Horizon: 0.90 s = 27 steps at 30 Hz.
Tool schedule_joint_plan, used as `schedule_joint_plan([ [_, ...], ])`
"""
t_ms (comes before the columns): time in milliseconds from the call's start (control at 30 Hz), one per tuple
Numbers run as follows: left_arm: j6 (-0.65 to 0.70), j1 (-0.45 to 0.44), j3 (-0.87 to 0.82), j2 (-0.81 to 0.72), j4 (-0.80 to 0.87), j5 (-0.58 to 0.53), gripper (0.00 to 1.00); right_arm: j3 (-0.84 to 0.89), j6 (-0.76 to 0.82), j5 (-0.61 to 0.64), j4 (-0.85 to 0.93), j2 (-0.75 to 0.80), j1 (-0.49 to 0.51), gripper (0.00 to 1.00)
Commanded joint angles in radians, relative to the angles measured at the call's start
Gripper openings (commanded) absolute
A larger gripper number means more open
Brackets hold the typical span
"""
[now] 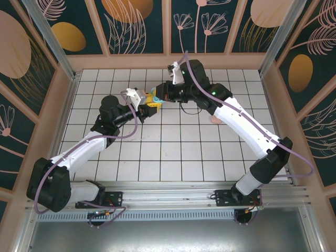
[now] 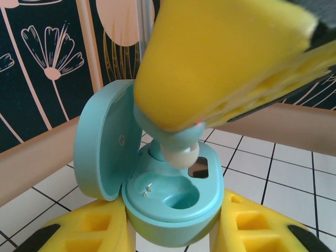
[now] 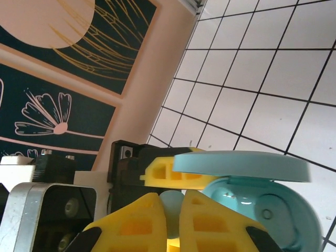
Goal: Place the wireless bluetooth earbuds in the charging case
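Left gripper (image 2: 176, 228) clamps the open teal charging case (image 2: 157, 216); right gripper (image 3: 173, 218), closed on a teal earbud (image 2: 178, 149), holds it at the far socket, apparently not yet seated. The near socket (image 2: 176, 191) lies empty.

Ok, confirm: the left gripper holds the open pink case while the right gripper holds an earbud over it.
Not pink: the left wrist view shows a teal case, open, in the left gripper, with the right gripper holding an earbud over it.
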<state>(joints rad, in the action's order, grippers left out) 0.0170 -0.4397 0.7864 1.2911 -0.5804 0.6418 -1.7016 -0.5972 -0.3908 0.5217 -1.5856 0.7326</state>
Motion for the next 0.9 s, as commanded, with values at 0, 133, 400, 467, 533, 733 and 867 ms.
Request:
schedule_joint_plan([
  [0, -0.012, -0.003, -0.011, -0.024, -0.035, -0.009, 0.19, -0.04, 0.025, 0.018, 0.03, -0.025, 0.012, 0.09],
  [133, -0.006, -0.003, -0.012, -0.03, -0.024, -0.012, 0.19, -0.037, 0.027, 0.054, 0.054, -0.031, 0.022, 0.09],
  [400, 0.005, -0.003, -0.028, -0.047, -0.016, -0.018, 0.19, -0.018, 0.033, 0.102, 0.089, -0.024, 0.023, 0.11],
  [467, 0.003, -0.003, -0.037, -0.051, -0.021, -0.02, 0.19, -0.031, 0.038, 0.1, 0.107, -0.038, 0.029, 0.12],
  [533, 0.002, -0.004, -0.043, -0.055, -0.022, -0.023, 0.19, -0.044, 0.045, 0.099, 0.121, -0.054, 0.036, 0.12],
  [733, 0.005, -0.003, -0.052, -0.062, -0.023, -0.028, 0.19, -0.069, 0.045, 0.092, 0.141, -0.084, 0.052, 0.13],
  [867, 0.013, -0.003, -0.052, -0.069, -0.016, -0.031, 0.19, -0.069, 0.029, 0.077, 0.13, -0.089, 0.056, 0.12],
])
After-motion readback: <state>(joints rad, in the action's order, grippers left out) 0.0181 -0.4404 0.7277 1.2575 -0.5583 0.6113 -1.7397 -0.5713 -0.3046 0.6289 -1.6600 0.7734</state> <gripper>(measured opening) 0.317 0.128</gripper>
